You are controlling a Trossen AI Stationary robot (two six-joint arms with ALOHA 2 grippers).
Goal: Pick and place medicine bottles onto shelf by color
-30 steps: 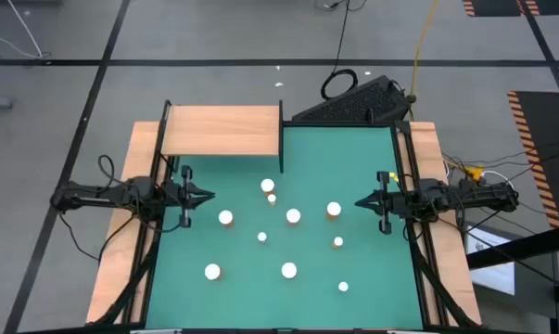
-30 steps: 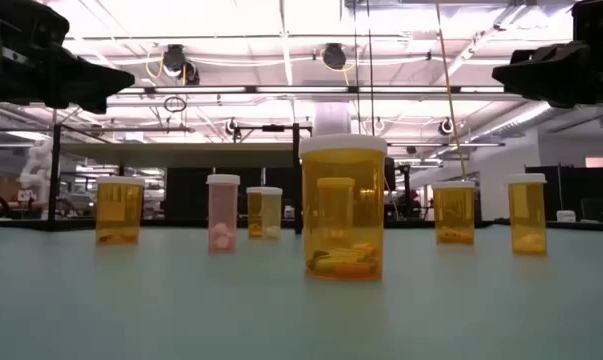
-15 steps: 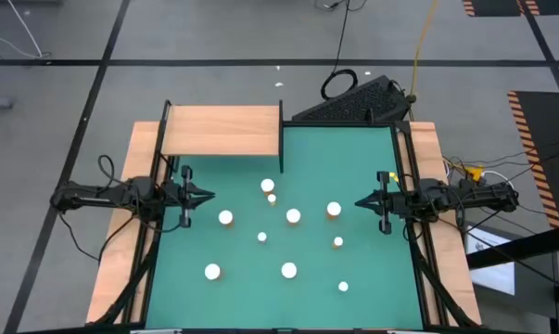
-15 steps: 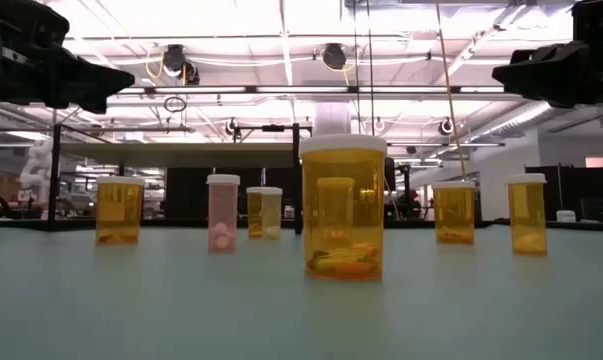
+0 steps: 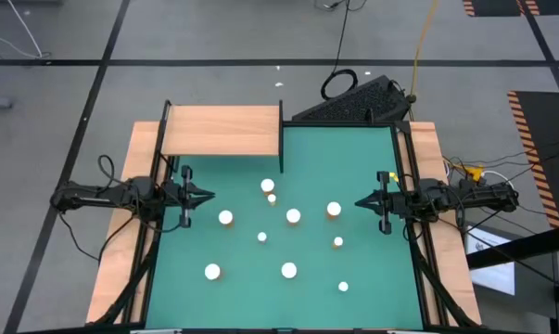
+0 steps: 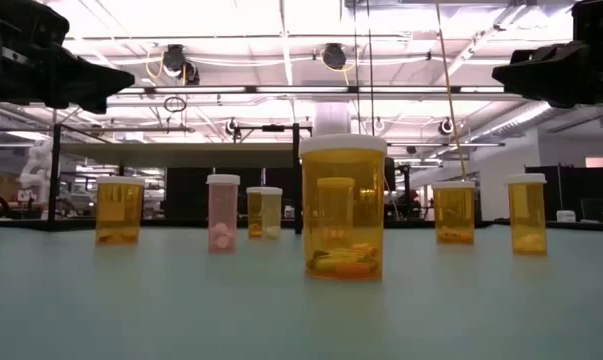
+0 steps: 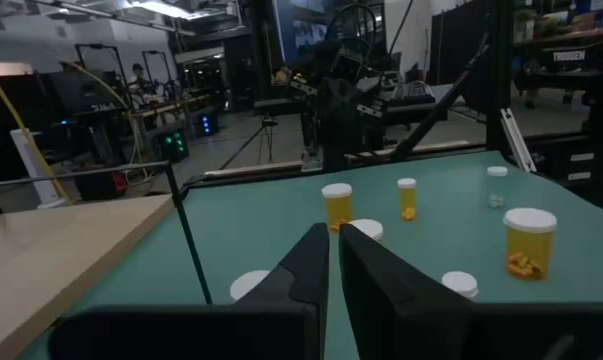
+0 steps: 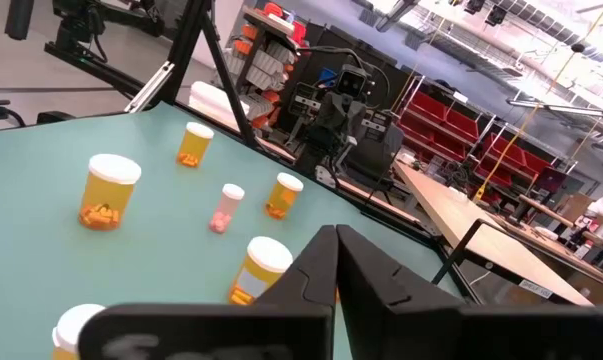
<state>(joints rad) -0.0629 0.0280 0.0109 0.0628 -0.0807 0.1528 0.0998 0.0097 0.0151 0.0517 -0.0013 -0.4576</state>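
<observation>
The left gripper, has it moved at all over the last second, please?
No. In the high view the left gripper sits at the same spot beside the green mat's left edge, just below the shelf, as in both earlier pictures.

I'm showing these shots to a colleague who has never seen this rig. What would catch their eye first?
Probably the white-capped medicine bottles scattered across the green mat, with one big orange bottle looming closest in the low view. Next, the bare wooden shelf at the mat's far left corner. The left gripper and right gripper face each other from opposite edges, fingers shut, holding nothing.
</observation>
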